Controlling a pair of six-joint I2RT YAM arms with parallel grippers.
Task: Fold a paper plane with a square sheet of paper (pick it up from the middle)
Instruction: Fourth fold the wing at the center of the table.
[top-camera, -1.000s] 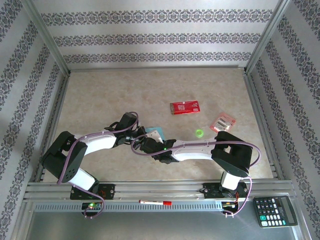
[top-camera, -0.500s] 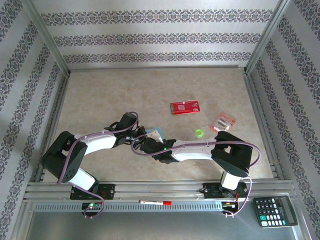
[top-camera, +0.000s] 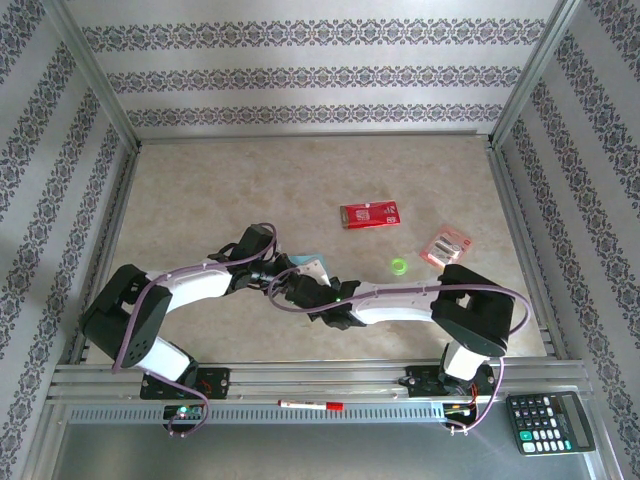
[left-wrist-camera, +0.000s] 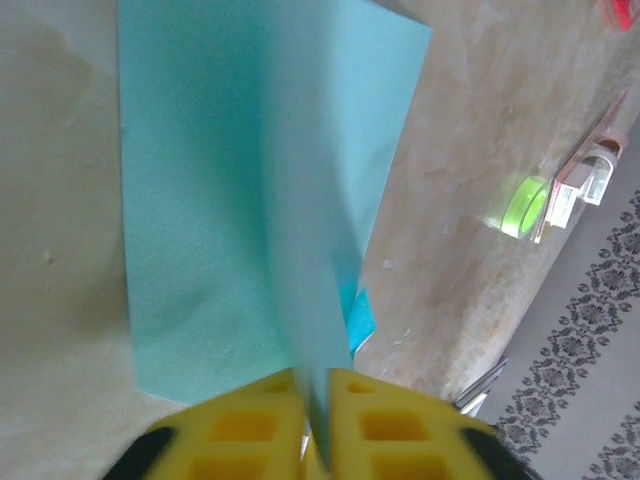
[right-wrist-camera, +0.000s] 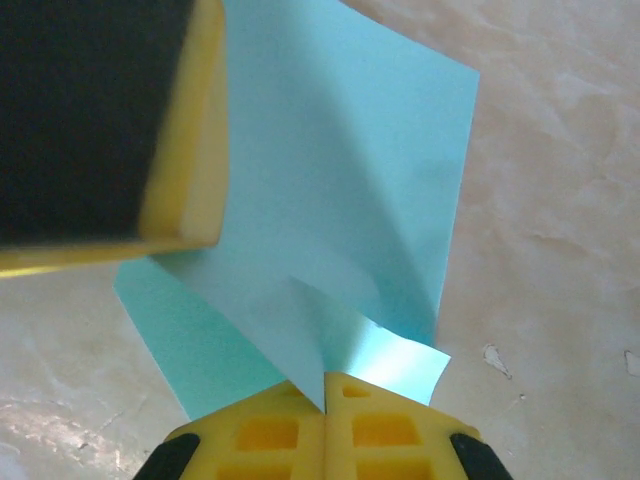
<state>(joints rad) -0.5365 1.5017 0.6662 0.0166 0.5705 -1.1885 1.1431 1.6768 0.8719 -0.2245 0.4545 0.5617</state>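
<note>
Desk (top-camera: 220, 190), contents by position:

1. Square sheet of paper (top-camera: 312, 266): mid-desk, toward the near edge, partly lifted, with a fold of it caught between the pads of my right end effector.
2. My left end effector (top-camera: 283, 266): at the sheet's left side, touching it.
3. My right end effector (top-camera: 303, 287): at the sheet's near side, touching it, just beside the left one.
4. Rectangular packet (top-camera: 370, 214): behind and right of the sheet, apart from it.
5. Small ring (top-camera: 398, 265): right of the sheet, in front of the packet.
6. Blister pack (top-camera: 446, 245): right of the ring, slightly behind it.
7. Pen (top-camera: 310, 405): on the front rail, between my arm bases.
8. Calculator (top-camera: 550, 422): off the desk, right of my right base.
</note>
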